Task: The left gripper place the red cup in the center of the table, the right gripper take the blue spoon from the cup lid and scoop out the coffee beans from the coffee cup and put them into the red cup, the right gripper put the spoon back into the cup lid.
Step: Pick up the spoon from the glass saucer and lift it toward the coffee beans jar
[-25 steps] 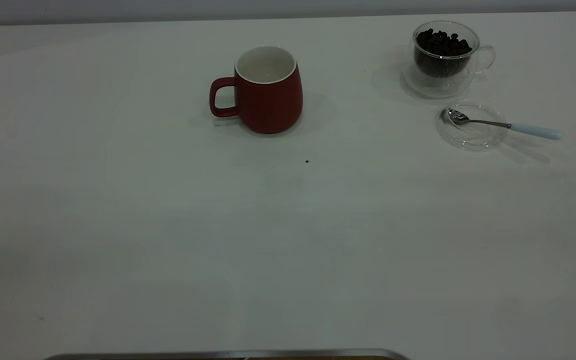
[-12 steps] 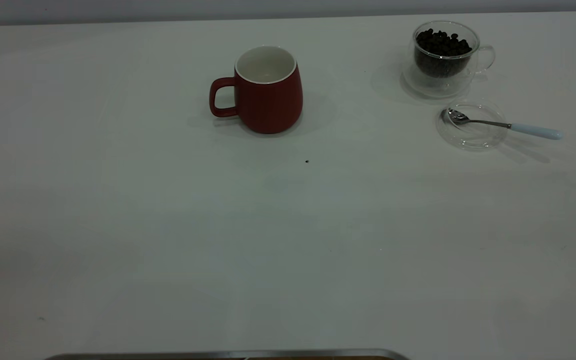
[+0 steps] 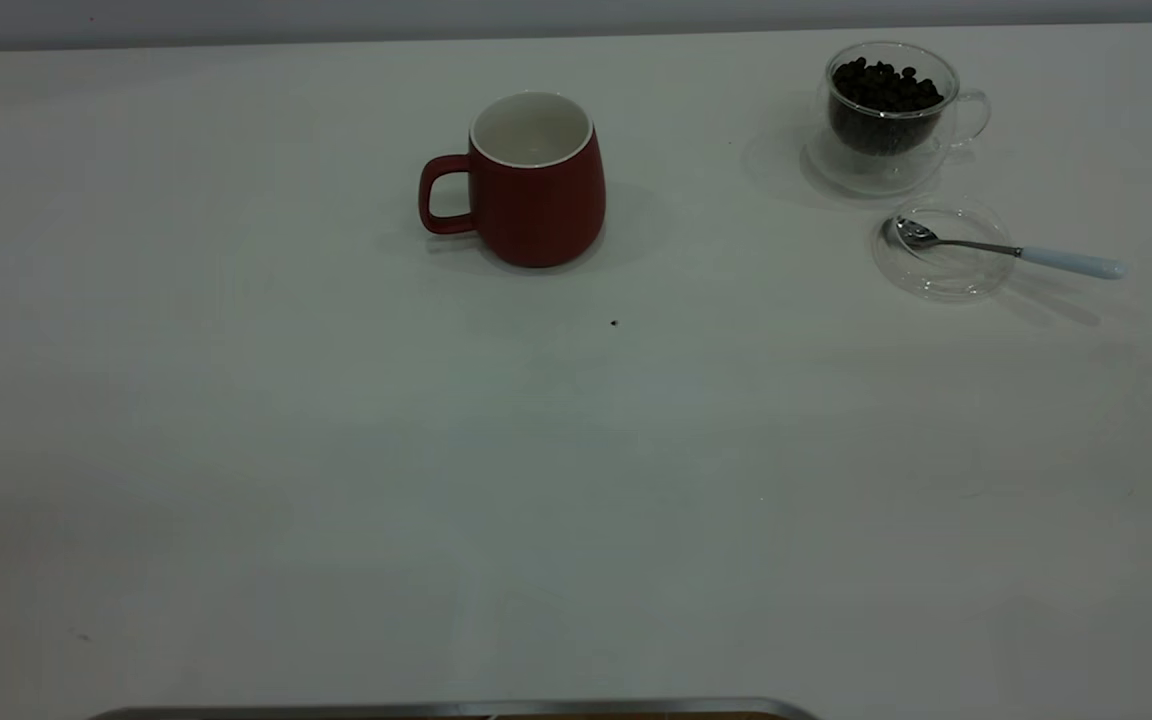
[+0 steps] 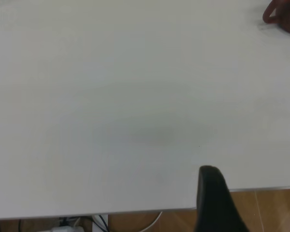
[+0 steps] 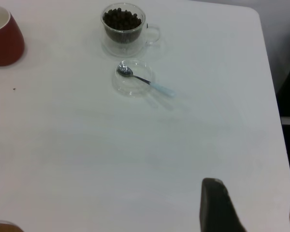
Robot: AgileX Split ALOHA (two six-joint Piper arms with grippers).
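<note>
Exterior view: red cup (image 3: 534,180) upright mid-worktop (image 3: 336,450); blue spoon (image 3: 1011,250) bowl rests in cup lid (image 3: 939,255), near coffee cup (image 3: 891,115). Both tools barely visible; finger spacing cannot be told.

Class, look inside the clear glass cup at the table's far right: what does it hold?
The clear glass cup holds dark coffee beans heaped near its rim. Whatever lies beneath the top beans is hidden.

- Table (image 3: 336,480): bare surface across the near and left areas.
- Red cup (image 3: 534,180): upright at the far centre, open space all round it.
- Glass cup (image 3: 886,115) and lid (image 3: 941,260) with spoon (image 3: 1011,250): clustered closely at the far right; handle overhangs the lid.
</note>
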